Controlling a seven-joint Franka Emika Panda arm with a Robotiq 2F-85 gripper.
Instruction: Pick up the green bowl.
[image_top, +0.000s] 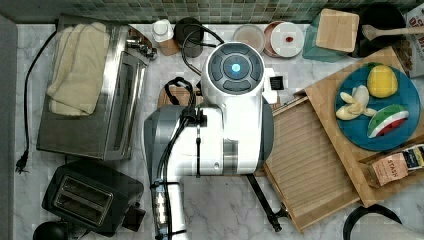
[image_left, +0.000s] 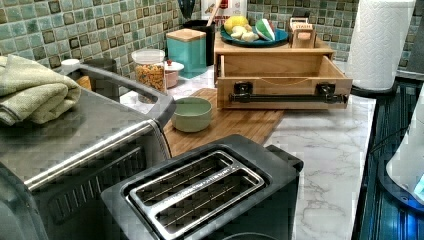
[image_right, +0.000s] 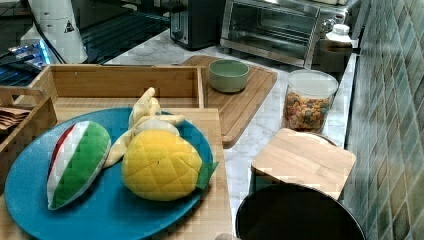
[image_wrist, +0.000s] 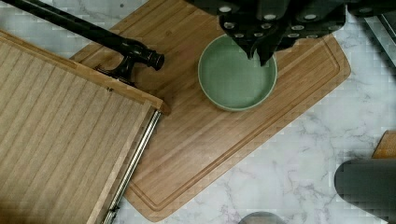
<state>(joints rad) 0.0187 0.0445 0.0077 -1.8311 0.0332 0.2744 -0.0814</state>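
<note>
Hovering above the green bowl (image_wrist: 237, 73), which sits upright on the wooden cutting board (image_wrist: 219, 140) just beside the open drawer (image_wrist: 60, 121), the gripper (image_wrist: 259, 51) looks nearly closed w/ nothing held, tips over bowl's rim, so next move is prob. straight down.

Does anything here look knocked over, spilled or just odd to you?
Nothing is spilled or tipped. The green bowl sits upright and empty on the cutting board. The one oddity is the wooden drawer, which stands pulled out over the board. The fruit on the blue plate looks like plush toys.
</note>
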